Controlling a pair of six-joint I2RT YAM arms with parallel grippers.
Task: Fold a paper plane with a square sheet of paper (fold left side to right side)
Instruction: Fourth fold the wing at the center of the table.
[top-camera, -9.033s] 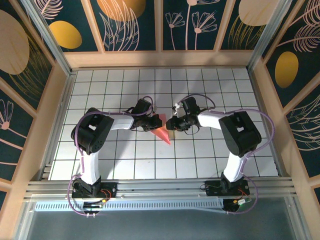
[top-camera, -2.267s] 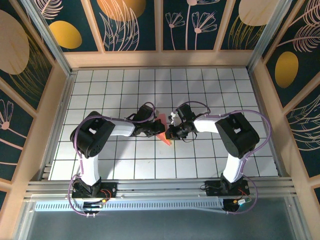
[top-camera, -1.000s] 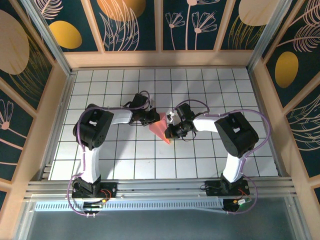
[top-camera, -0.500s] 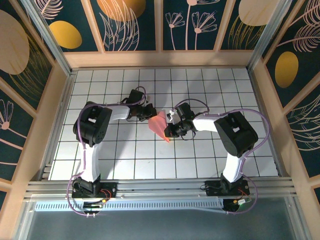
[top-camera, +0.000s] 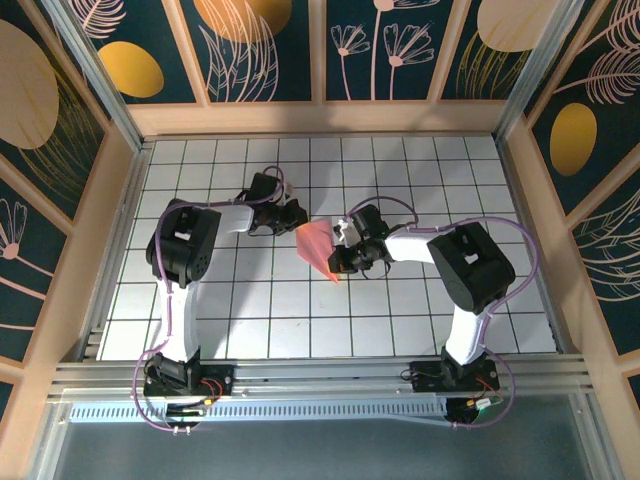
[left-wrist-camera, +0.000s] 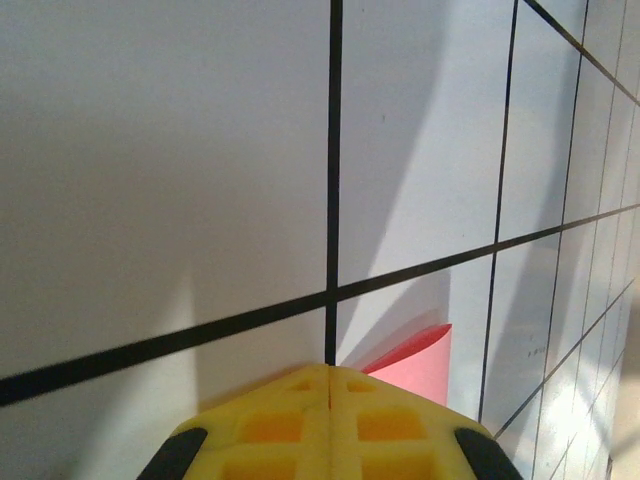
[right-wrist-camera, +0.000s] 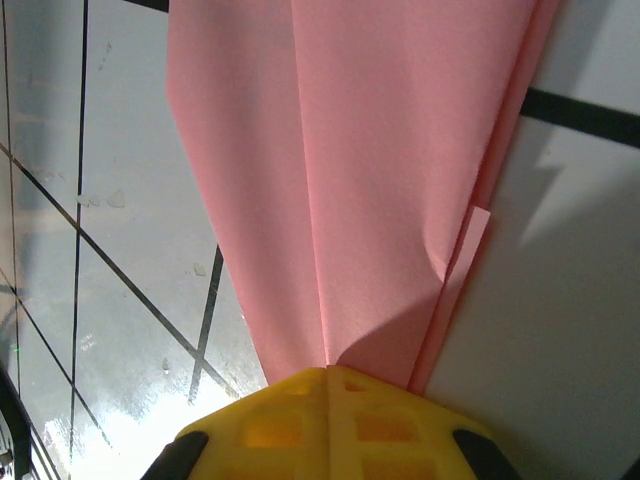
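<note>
The salmon-pink paper plane (top-camera: 316, 247), a slim pointed dart with a centre crease, lies near the middle of the white grid-tiled bench (top-camera: 400, 170), between the two arms. The right end effector (right-wrist-camera: 328, 375) is clamped on its narrow nose end. The left end effector (top-camera: 297, 222) has its yellow fingers pressed together with nothing visibly pinched; a corner of the paper sits just beside them. My judgement of the risk: held at one end only, the thin paper could swivel, buckle or tear if dragged, and loose layers may spring open, spoiling the crease. No brand, label or writing is legible
</note>
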